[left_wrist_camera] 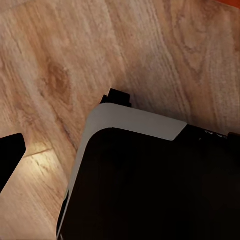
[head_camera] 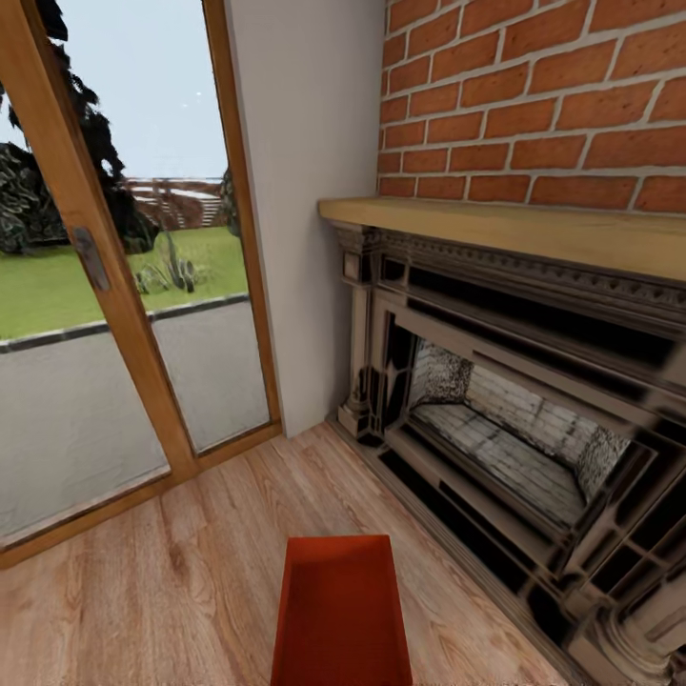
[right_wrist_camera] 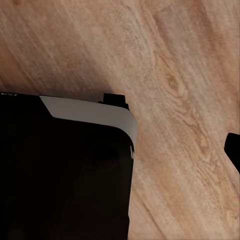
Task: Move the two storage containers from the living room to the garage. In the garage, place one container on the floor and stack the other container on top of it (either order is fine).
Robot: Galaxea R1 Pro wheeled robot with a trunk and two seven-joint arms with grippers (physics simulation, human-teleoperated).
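**One orange-red bin in sight, right under the robot's nose**

One container is all we get here, and it sits low and centre in the head view. Starting at the left: a tall wood-framed glass door (head_camera: 105, 286) looks out on grass and a grey path, a plain white wall section (head_camera: 305, 191) beside it. Then the red brick chimney (head_camera: 534, 95) rises over a light wooden mantel shelf (head_camera: 534, 233), with the ornate dark fireplace (head_camera: 514, 419) below, its pale brick hearth open. So this is the living room, and the garage is yet to be reached.

Down on the light wood plank floor (head_camera: 143, 591), the orange-red open-top rectangular plastic storage container (head_camera: 341, 610) lies just in front of the robot, near the fireplace base but clear of it, its open mouth facing up. Whether it rests on the planks or is being carried close to the body, I can't say; no fingers show on it. My read: it is kept central and close so both arms can reach it evenly.

Both wrist cameras look down at planks past the robot's black, white-edged body panel (left_wrist_camera: 150, 190). A sliver of orange shows at a corner of the left wrist view. Left gripper, right gripper: spread or pressed together, I cannot tell.
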